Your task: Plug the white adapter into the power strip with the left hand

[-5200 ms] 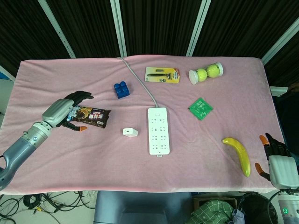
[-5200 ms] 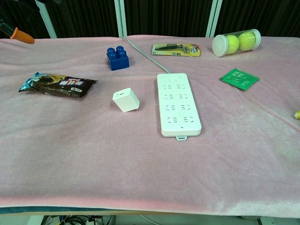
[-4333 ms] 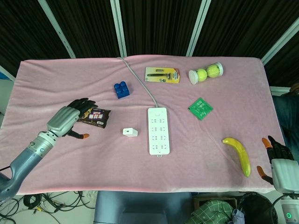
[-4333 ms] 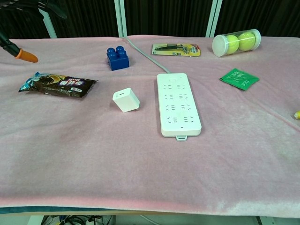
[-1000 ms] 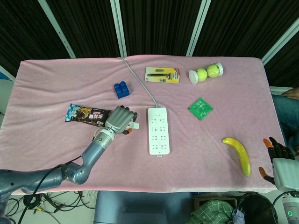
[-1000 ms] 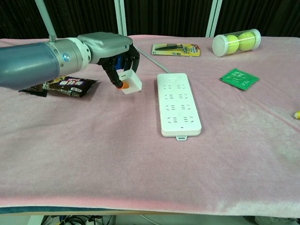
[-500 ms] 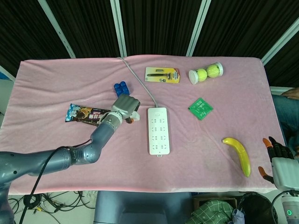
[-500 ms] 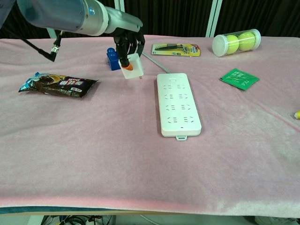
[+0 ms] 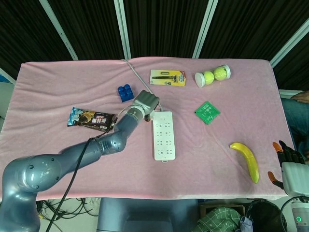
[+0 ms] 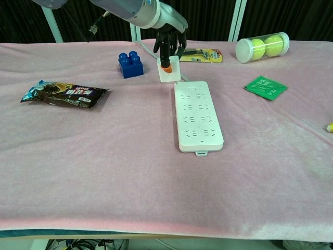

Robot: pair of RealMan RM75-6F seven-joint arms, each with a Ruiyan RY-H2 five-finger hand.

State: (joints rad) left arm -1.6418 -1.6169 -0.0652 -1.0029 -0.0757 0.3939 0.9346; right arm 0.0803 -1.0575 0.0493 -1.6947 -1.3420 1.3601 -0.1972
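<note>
The robot's left hand (image 10: 169, 44) carries the white adapter (image 10: 168, 71) above the pink tablecloth (image 10: 104, 156), its fingers closed around the plug's upper part with an orange-tipped digit pressed on the front face, just off the far left corner of the power strip (image 10: 197, 115) and clear of the cloth. This looks like the carry-and-align step: the adapter is lifted but not yet over a socket (its prongs seem to point down, though they are barely visible). Next, the hand would need to bring it over a socket row, square it up and press straight down. The right hand (image 9: 286, 166) hovers at the table's near right edge, fingers loosely apart, holding nothing.
</note>
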